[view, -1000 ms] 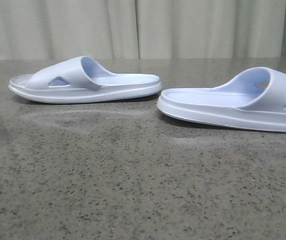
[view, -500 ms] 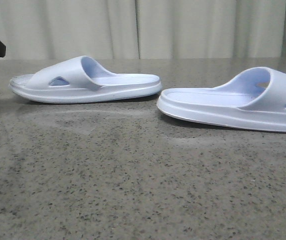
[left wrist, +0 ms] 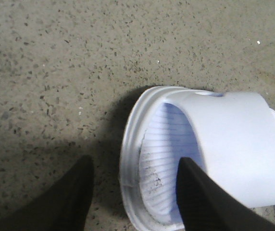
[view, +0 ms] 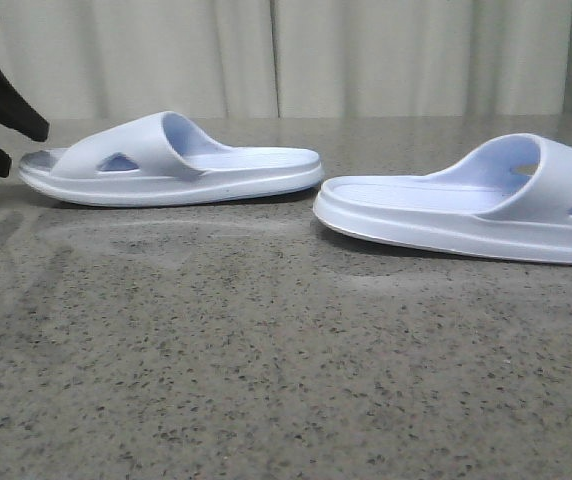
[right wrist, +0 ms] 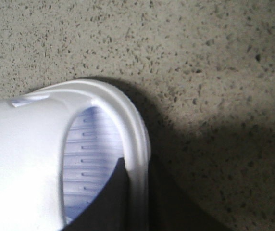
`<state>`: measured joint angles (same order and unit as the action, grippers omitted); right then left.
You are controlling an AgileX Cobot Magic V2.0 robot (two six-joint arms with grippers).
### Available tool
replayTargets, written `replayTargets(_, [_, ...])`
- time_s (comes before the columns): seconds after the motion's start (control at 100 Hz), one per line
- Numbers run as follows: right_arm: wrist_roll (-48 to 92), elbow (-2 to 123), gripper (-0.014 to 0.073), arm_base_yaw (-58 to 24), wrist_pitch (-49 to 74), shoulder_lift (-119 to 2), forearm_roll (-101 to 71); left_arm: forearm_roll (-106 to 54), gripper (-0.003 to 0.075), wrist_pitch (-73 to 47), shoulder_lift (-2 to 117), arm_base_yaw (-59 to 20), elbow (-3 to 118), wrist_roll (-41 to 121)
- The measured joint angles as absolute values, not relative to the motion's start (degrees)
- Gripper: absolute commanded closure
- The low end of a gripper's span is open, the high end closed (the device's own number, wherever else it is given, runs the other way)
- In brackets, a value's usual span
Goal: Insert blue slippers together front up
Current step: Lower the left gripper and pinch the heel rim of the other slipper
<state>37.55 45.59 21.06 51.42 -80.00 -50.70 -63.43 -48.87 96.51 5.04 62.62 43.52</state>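
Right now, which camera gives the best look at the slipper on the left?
The front view: it shows the whole left slipper side-on, strap and sole. The left wrist view shows only its toe end from above. The right wrist view shows the other slipper.

Two blue slippers lie on one speckled table (view: 266, 380): the left slipper (view: 171, 160), its toe end just beside the left gripper (view: 1, 135), and the right slipper (view: 466, 205), well apart from that gripper. Two dark fingers (left wrist: 200, 192) show on the left gripper, spread.
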Motion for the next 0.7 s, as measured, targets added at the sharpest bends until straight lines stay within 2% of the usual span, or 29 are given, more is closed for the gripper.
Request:
replayTargets(0.27, [37.7, 45.6, 0.0701, 21.1, 51.4, -80.0, -50.8, -63.8, 0.0381, -49.1, 99.2, 2.3, 63.5, 44.4])
replayTargets(0.36, [37.7, 45.6, 0.0701, 21.1, 51.4, -80.0, -50.8, -64.3, 0.0402, -49.0, 99.6, 1.6, 63.6, 44.7])
replayTargets(0.45, [37.7, 45.6, 0.0701, 21.1, 51.4, -80.0, -50.8, -64.5, 0.0492, -48.9, 99.6, 1.3, 63.6, 44.8])
replayTargets(0.58, [37.7, 45.6, 0.0701, 21.1, 51.4, -80.0, -50.8, -64.5, 0.0708, -48.7, 99.6, 1.3, 63.6, 44.9])
replayTargets(0.7, [37.7, 45.6, 0.0701, 21.1, 51.4, -80.0, -50.8, -65.5, 0.0705, -48.9, 99.6, 1.3, 63.6, 44.9])
